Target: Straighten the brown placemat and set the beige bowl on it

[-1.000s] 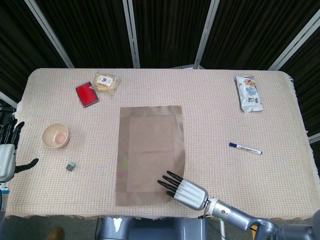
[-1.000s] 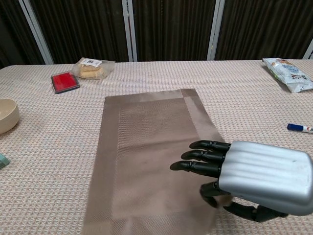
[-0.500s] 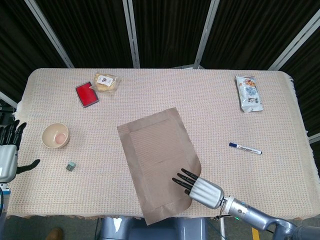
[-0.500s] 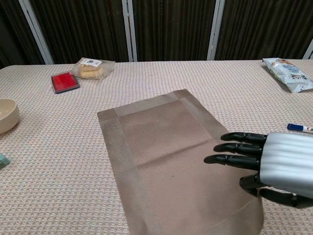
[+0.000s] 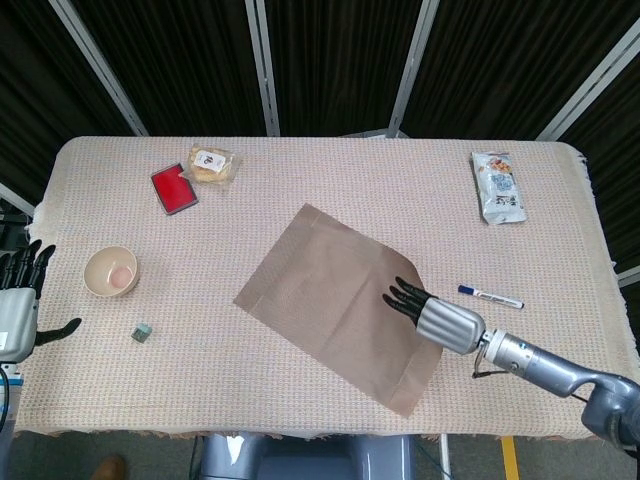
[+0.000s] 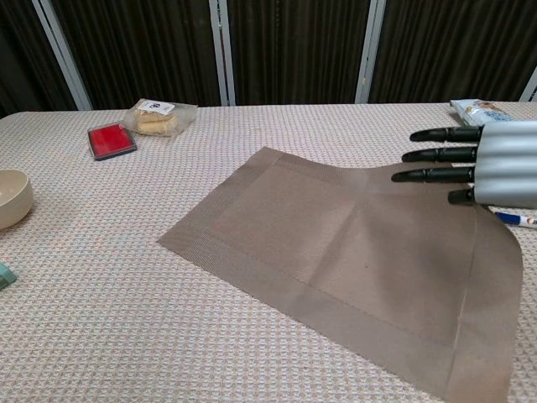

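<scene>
- The brown placemat (image 5: 335, 300) lies in the lower middle of the head view, skewed on the woven table cover (image 5: 420, 210), one corner toward the upper middle and another toward the lower right.
- A second ago the placemat lay upright and nearly square to the table's near edge; it has since swung through a slight slant into this strong diagonal, its near end carried toward the lower right.
- In the chest view the placemat's right edge (image 6: 495, 252) curls up off the cover under the hand.
- The right hand (image 5: 432, 313) holds that edge, at the lower right of the head view; its dark fingers (image 6: 436, 155) lie straight and side by side across the top, and the thumb seems to be beneath, though the pinch itself is hidden.
- Judged against the task, the turn looks only half done: the placemat is less square to the table now than before, so it probably needs further turning until it lies lengthwise along the table.
- The beige bowl (image 5: 110, 271) sits at the left of the head view, well apart from the placemat and untouched.
- The left hand (image 5: 22, 305) hangs at the left edge, off the table, holding nothing, fingers apart.
- A small grey block (image 5: 142, 333) lies just below the bowl.
- A marker pen (image 5: 490, 296) lies just beside the right hand.
</scene>
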Motion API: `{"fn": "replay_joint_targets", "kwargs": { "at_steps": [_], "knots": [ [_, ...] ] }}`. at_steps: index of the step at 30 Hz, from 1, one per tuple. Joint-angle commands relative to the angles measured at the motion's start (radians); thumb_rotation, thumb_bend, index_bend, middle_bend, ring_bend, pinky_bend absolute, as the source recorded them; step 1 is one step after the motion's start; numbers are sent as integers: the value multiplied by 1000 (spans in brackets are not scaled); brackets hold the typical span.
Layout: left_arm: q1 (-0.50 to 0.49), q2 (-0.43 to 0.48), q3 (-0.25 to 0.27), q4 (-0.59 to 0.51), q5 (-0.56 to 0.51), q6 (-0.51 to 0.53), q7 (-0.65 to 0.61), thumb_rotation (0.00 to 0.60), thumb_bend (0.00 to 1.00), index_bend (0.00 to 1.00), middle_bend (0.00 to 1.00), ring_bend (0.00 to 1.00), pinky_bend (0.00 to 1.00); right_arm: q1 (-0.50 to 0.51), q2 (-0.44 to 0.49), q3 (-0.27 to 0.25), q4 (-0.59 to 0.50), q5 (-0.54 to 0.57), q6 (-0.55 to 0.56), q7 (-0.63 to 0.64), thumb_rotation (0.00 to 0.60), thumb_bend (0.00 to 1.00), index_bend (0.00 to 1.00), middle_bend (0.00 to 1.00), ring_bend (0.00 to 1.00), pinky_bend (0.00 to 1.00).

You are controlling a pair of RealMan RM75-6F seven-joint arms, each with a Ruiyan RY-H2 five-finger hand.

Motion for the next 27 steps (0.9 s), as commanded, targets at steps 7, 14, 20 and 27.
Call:
{"fn": "replay_joint_targets", "kwargs": {
  "at_steps": [7, 14, 20, 27],
  "knots": [
    [-1, 0, -3, 9, -17, -8, -1, 600, 0, 0, 0, 0, 0, 105, -71, 28, 234, -28, -53, -1, 600, 269, 327, 0, 0, 0],
    [-6, -3, -4, 28, -33, -24, -2, 600, 0, 0, 0, 0, 0, 84, -136, 81, 341, 45, 24, 3, 600, 3, 0, 0, 0, 0],
    [-18, -8, 8, 57, -17, -56, -18, 600, 0, 0, 0, 0, 0, -8, -168, 176, 284, 209, 172, 127, 600, 0, 0, 0, 0, 0],
    [-97, -57, 50, 195, 197, -127, -118, 600, 0, 0, 0, 0, 0, -231, 10, 241, -171, 486, 275, 354, 600, 0, 0, 0, 0, 0]
  ]
}}
